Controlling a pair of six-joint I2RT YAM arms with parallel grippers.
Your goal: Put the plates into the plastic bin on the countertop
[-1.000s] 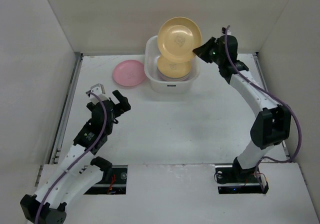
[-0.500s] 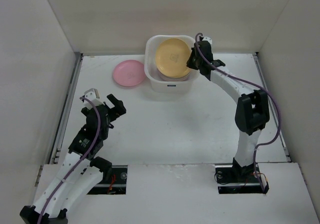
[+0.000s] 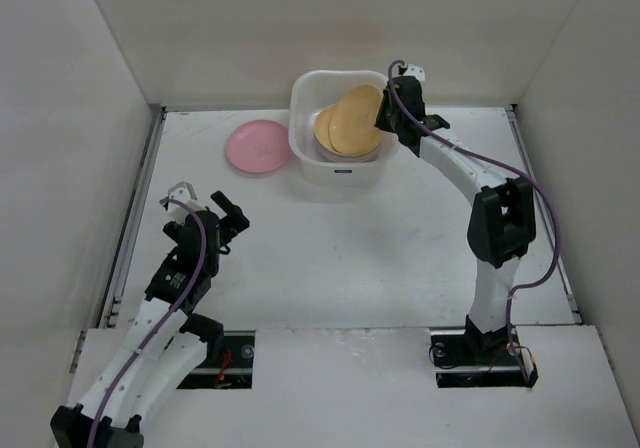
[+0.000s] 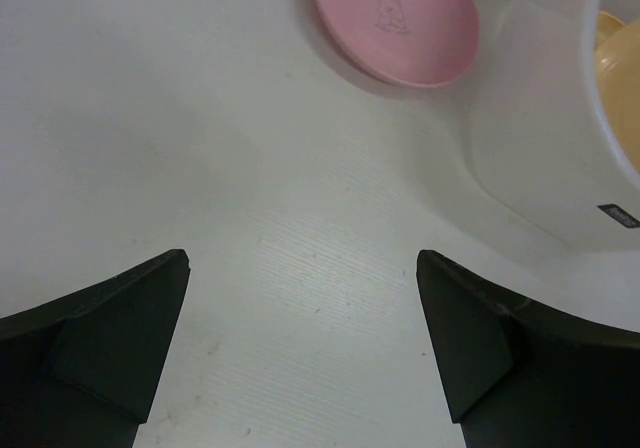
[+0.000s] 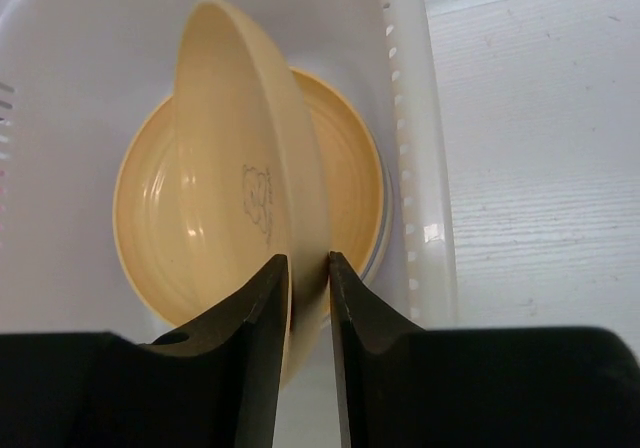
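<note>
My right gripper (image 3: 383, 118) is shut on the rim of a yellow-orange plate (image 3: 354, 119), tilted inside the white plastic bin (image 3: 306, 158). In the right wrist view the gripper (image 5: 309, 263) pinches the plate (image 5: 235, 148) edge-on above another yellow-orange plate (image 5: 345, 183) lying in the bin (image 5: 420, 168). A pink plate (image 3: 258, 145) lies flat on the countertop (image 3: 380, 248) left of the bin; it also shows in the left wrist view (image 4: 395, 23). My left gripper (image 3: 208, 211) is open and empty, well above the countertop, well short of the pink plate.
Grey rails run along the left (image 3: 135, 218) and right (image 3: 525, 158) edges of the countertop. White walls enclose the back and both sides. The bin's near wall (image 4: 530, 158) shows at the right of the left wrist view.
My right gripper has lowered the yellow-orange plate from above the bin down into it, tilting it over the stack. The left arm has drawn back a little toward its base.
</note>
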